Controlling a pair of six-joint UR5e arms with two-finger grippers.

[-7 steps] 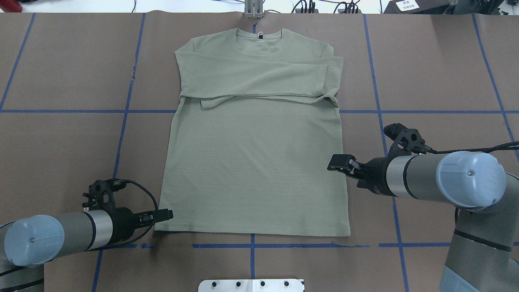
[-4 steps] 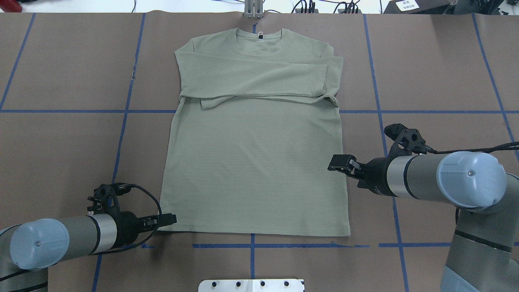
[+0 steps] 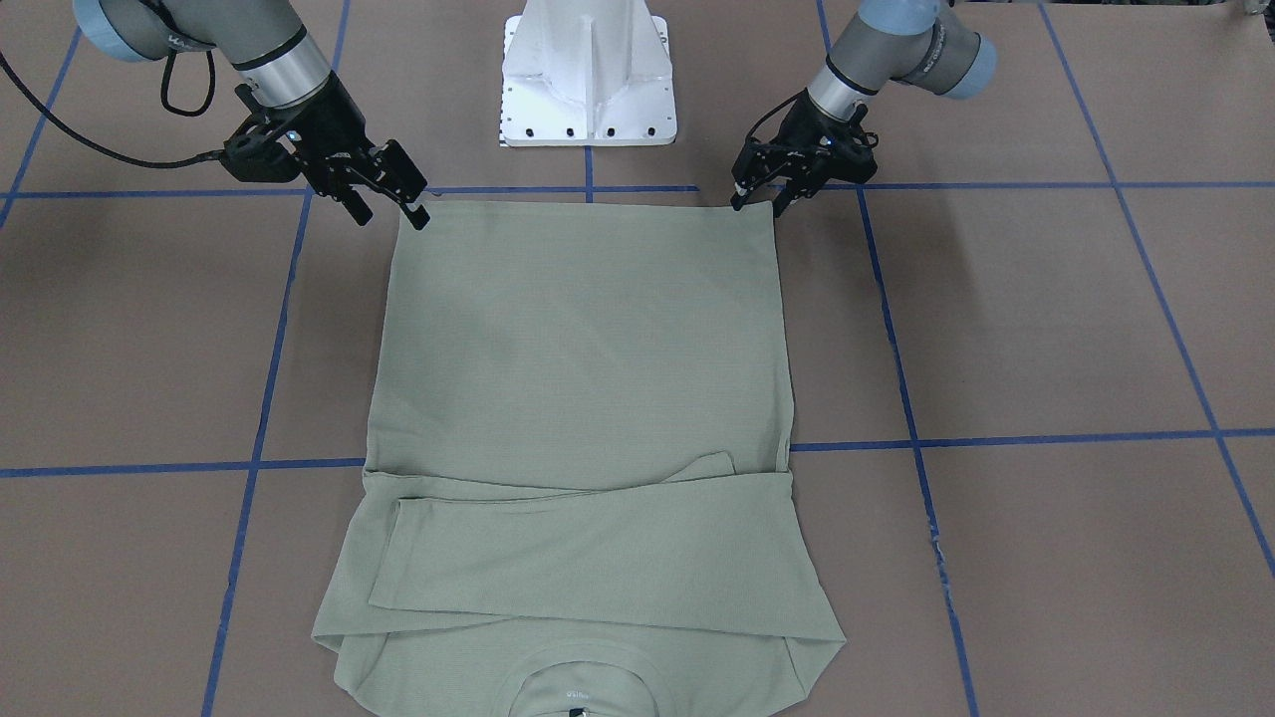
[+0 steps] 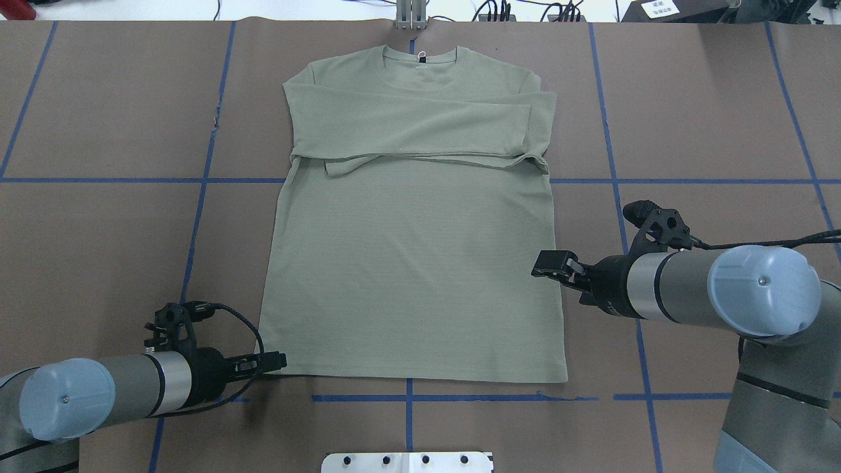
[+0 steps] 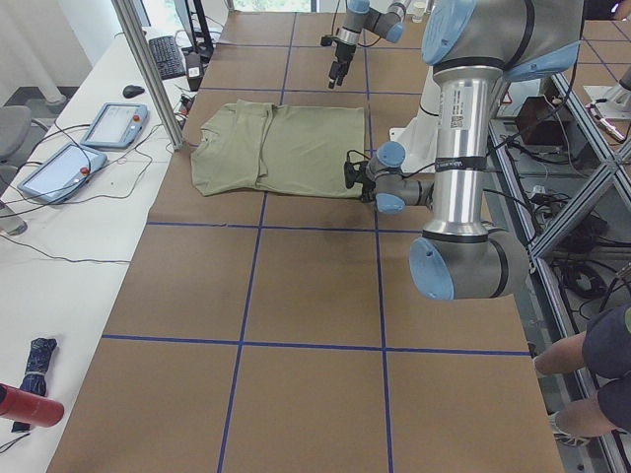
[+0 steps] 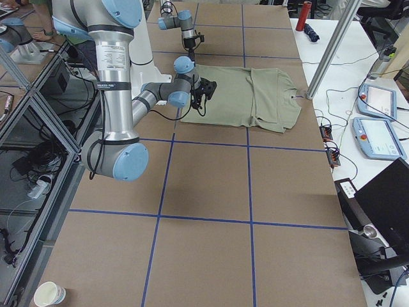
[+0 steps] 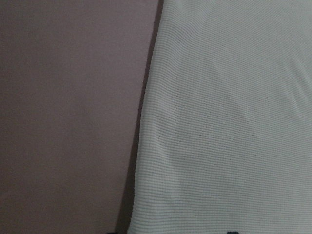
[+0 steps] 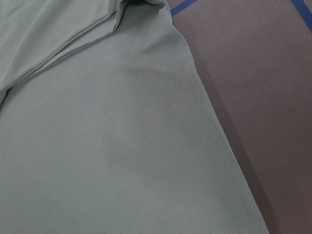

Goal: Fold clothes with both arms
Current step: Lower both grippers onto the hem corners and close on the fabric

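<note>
The pale sage-green shirt (image 4: 414,263) lies flat on the brown table, neck at the far side, both sleeves folded across the chest. It also shows in the front view (image 3: 588,349). My left gripper (image 4: 279,360) is low at the shirt's near-left hem corner. Its jaws stand open around the corner in the front view (image 3: 756,206). The left wrist view shows the shirt's side edge (image 7: 234,122). My right gripper (image 4: 540,265) is open and empty, raised over the shirt's right edge; it also shows in the front view (image 3: 390,214). The right wrist view looks down on the shirt (image 8: 122,146).
The white pedestal base (image 3: 588,80) stands just in front of the near hem. Blue tape lines (image 4: 197,223) cross the brown table cover. A metal post (image 4: 410,16) stands at the far edge by the collar. Tablets (image 5: 108,123) lie on a side table.
My left gripper has moved a little toward the table's near edge and lower, onto the near-left hem corner. The right arm and the shirt have not moved.
</note>
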